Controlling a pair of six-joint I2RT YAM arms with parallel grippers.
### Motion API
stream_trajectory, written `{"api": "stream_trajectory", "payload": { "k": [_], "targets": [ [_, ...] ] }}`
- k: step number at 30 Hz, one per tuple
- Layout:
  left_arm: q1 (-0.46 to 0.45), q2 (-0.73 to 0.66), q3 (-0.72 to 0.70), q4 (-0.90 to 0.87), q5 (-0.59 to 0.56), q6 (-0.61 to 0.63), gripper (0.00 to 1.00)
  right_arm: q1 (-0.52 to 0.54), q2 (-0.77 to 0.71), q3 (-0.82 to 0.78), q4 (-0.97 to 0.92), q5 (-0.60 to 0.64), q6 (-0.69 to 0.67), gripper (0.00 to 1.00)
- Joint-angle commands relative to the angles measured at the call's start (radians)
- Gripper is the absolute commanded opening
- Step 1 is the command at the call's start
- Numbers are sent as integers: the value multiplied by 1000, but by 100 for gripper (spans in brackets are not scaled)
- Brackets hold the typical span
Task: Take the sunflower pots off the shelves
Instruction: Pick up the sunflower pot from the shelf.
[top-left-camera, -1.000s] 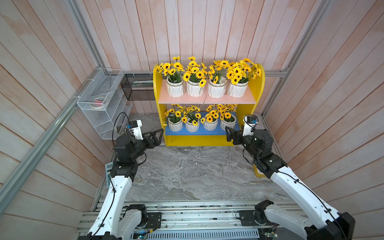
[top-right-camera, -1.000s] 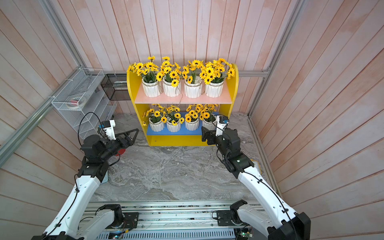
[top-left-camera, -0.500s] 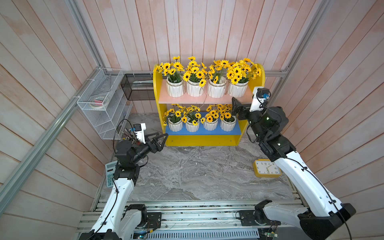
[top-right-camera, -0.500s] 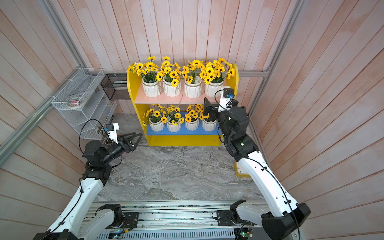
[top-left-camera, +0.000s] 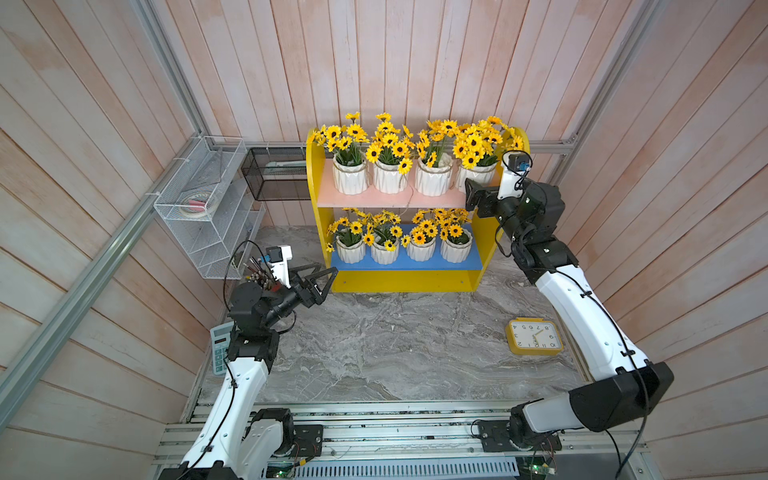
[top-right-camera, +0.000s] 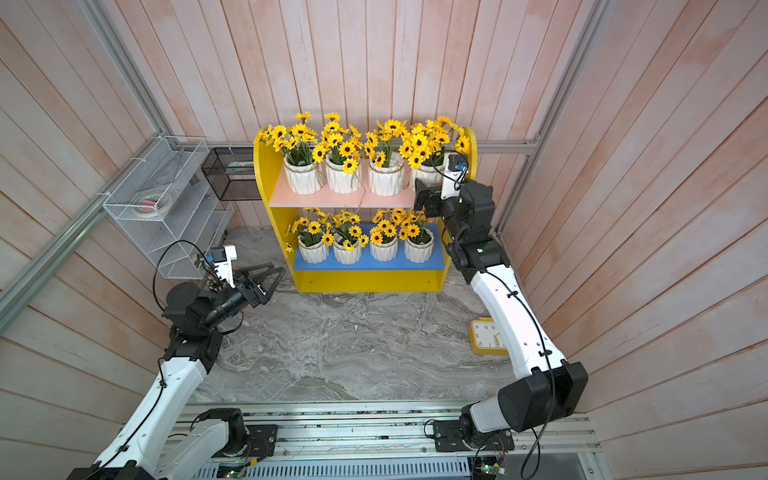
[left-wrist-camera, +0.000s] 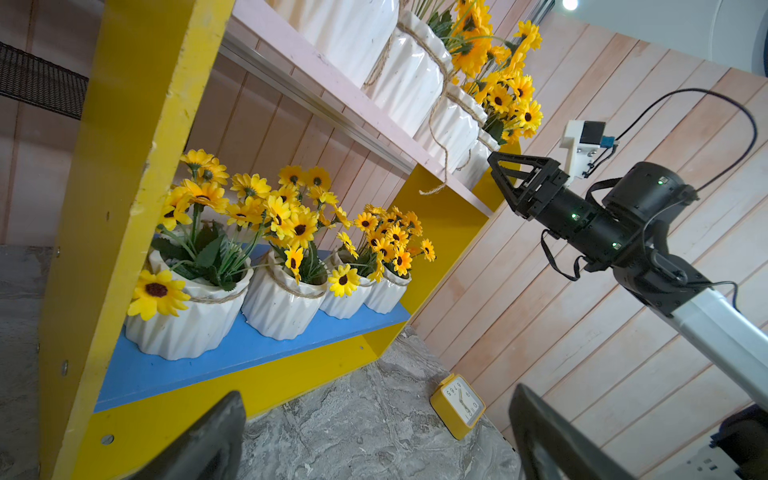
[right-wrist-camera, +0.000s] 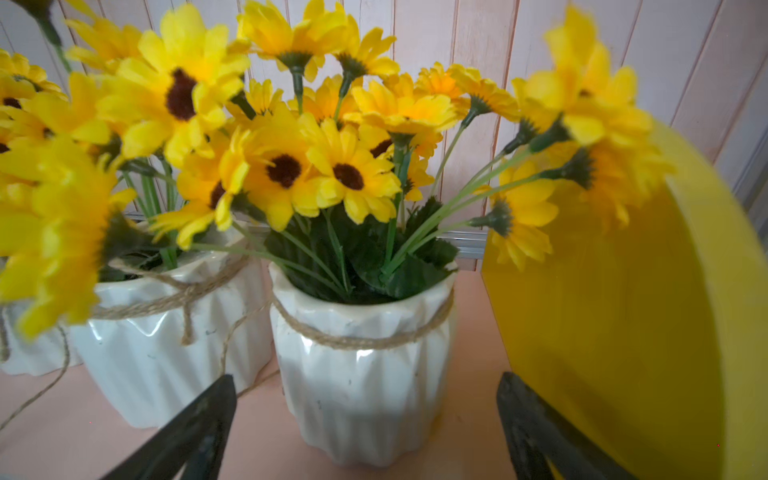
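item, right gripper (right-wrist-camera: 364, 380): my fingers (right-wrist-camera: 199, 424) parted wide, empty, aimed at end pot (right-wrist-camera: 362, 361), not touching. pot sits at 3 o'clock end of pink upper board (right-wrist-camera: 471, 365), yellow side panel (right-wrist-camera: 602, 311) just beside. handling, i judge: enter level, close below the twine (right-wrist-camera: 361, 341), spare that panel. item, left gripper (top-left-camera: 328, 286): parted, empty, 8 o'clock of shelves (top-left-camera: 403, 280). all eight sunflower pots (top-left-camera: 390, 179) shelved.

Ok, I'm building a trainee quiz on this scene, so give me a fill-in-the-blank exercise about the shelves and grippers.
1. Each board of the shelves holds ____ sunflower pots.
2. The right gripper faces the rightmost pot on the ____ upper board.
3. The jaws of the left gripper stand ____.
Missing words: four; pink; open.
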Motion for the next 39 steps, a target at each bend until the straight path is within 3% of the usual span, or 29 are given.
{"api": "stream_trajectory", "payload": {
  "k": [1, 39],
  "targets": [
    [-2, -1, -18, 33, 29, -7, 100, -11, 12, 32, 32, -39, 10, 98],
    [-2, 6, -20, 32, 23, -7, 100, -26, 158, 92, 217, -60, 16, 98]
  ]
}}
